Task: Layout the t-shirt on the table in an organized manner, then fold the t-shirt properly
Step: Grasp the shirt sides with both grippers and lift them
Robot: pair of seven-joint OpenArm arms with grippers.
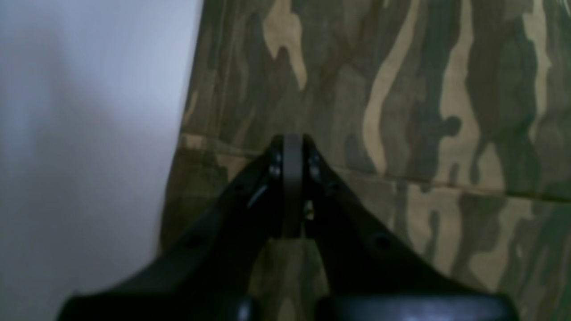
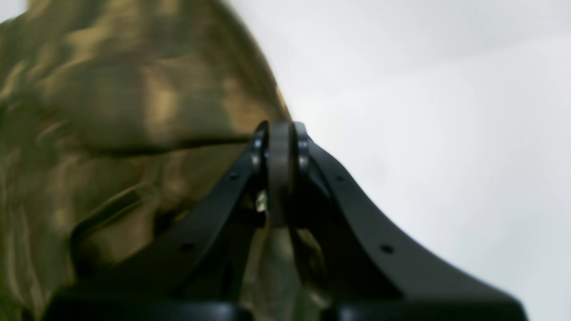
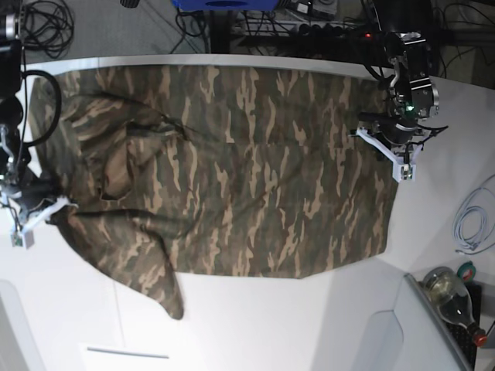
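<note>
we're at the laying-out step, left gripper (image 1: 292, 178) pinched on the t-shirt (image 3: 232, 170) hem, right gripper (image 2: 281, 174) clamped on the bunched sleeve side, which we judge needs pulling outward across the table (image 3: 255, 325).

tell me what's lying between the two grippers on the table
Only the t-shirt, spread across the table from the right gripper to the left gripper; the base view shows it.
</note>
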